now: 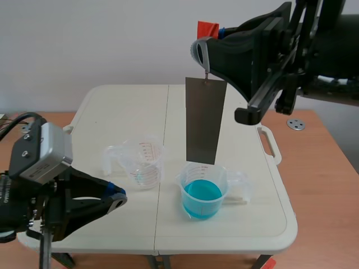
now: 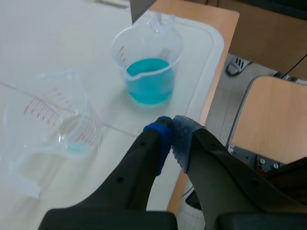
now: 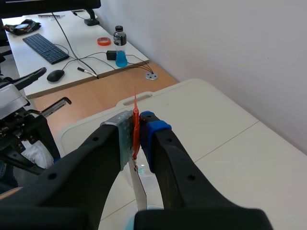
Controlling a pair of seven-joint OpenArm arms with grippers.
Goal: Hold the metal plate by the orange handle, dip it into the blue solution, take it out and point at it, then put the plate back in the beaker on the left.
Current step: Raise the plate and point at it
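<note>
The grey metal plate (image 1: 205,119) hangs upright from its orange handle (image 1: 207,28), its lower edge just above the beaker of blue solution (image 1: 202,191). My right gripper (image 1: 208,46), raised high over the table, is shut on that handle (image 3: 136,128); the plate (image 3: 139,189) drops away beneath the fingers. The clear beaker with red marks (image 1: 144,162) stands to the left, holding a trace of liquid. My left gripper (image 1: 119,197) moves above the table's front left, shut on nothing, its tips (image 2: 171,138) a short way from both beakers (image 2: 147,66) (image 2: 53,115).
A white folding table (image 1: 112,112) carries both beakers, with a seam down its middle. A wooden desk surface (image 1: 331,168) lies beyond the table's right edge. In the right wrist view a desk with a keyboard (image 3: 45,47), mouse and bottle (image 3: 120,46) stands behind.
</note>
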